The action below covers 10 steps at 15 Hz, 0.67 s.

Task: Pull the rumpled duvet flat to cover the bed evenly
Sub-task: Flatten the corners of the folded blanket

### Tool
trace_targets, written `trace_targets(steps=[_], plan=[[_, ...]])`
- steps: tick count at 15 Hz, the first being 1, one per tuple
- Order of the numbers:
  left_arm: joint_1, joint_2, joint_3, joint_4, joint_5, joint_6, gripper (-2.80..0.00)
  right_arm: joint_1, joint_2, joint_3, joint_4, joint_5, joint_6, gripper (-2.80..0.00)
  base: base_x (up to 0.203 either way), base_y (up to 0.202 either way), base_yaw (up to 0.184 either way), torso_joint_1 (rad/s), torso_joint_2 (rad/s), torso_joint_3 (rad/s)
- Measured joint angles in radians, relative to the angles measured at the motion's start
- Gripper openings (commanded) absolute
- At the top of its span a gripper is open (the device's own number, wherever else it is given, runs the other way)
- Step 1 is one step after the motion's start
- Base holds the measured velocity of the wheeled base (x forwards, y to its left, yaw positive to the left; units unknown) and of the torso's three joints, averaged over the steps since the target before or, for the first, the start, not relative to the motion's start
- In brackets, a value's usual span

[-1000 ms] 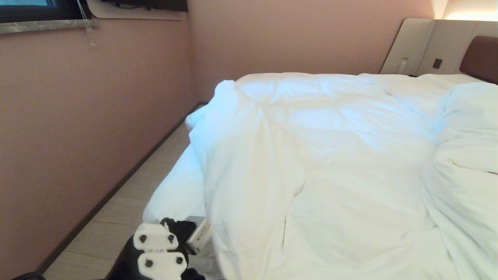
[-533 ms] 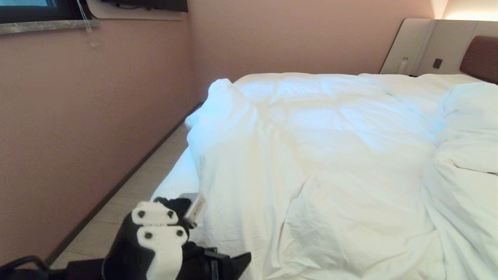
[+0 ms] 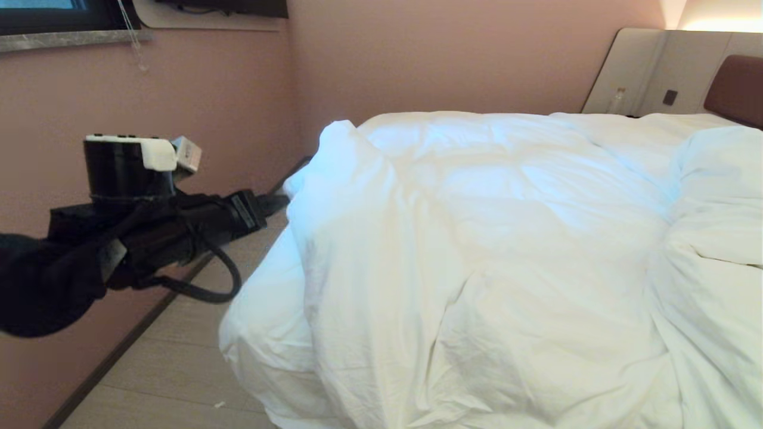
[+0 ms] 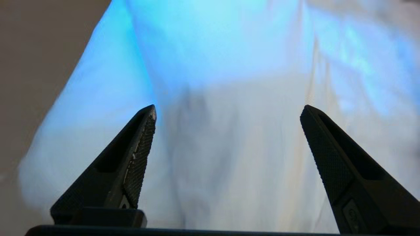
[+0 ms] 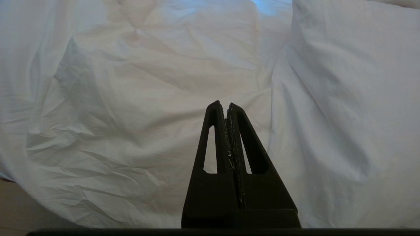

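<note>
The white, creased duvet lies over the bed, heaped in thick folds at the right and standing in a raised ridge along its left edge. The bed's sheeted mattress corner shows bare below that edge. My left gripper hovers level beside the ridge, pointing at it, open with nothing between its fingers. In the left wrist view the left gripper faces the duvet across a small gap. My right gripper is shut and empty over the duvet's folds, out of the head view.
A pink wall runs along the bed's left side with a narrow strip of wooden floor between. A window sill is high on the left. The brown headboard and a beige panel with a small bottle stand at the far right.
My left arm has risen from the bed's near corner to the height of the duvet's left ridge. Its fingers have opened. The duvet's edge has drawn slightly left.
</note>
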Motion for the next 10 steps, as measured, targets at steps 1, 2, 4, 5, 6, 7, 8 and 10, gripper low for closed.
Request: trace_targets(steps=[1,2,4,5,6,7,8,10], plan=[[0.055,0.049,-0.046,-0.035,-0.08,0.004,0.0,0.0,0.0,0.0,0.0,0.0,0.0,-2.8,0.0,0.0,0.0,0.0,0.0,0.0],[0.094,0.092,-0.087,-0.066,-0.15,0.005,-2.8,0.0,0.0,0.0,0.0,0.0,0.0,-2.8,0.0,0.0,0.0,0.0,0.0,0.0],[0.13,0.144,-0.132,-0.088,-0.224,0.002,-2.8,0.0,0.0,0.0,0.0,0.0,0.0,-2.8,0.0,0.0,0.0,0.0,0.0,0.0],[0.139,0.165,-0.155,-0.088,-0.238,-0.001,-2.8,0.0,0.0,0.0,0.0,0.0,0.0,-2.8,0.0,0.0,0.0,0.0,0.0,0.0],[0.148,0.192,-0.2,-0.089,-0.254,-0.005,-2.8,0.0,0.0,0.0,0.0,0.0,0.0,-2.8,0.0,0.0,0.0,0.0,0.0,0.0],[0.159,0.224,-0.248,-0.091,-0.267,-0.009,-2.8,0.0,0.0,0.0,0.0,0.0,0.0,-2.8,0.0,0.0,0.0,0.0,0.0,0.0],[0.173,0.269,-0.301,-0.09,-0.284,-0.012,-2.8,0.0,0.0,0.0,0.0,0.0,0.0,-2.8,0.0,0.0,0.0,0.0,0.0,0.0],[0.207,0.368,-0.403,-0.104,-0.33,-0.015,-2.8,0.0,0.0,0.0,0.0,0.0,0.0,-2.8,0.0,0.0,0.0,0.0,0.0,0.0]])
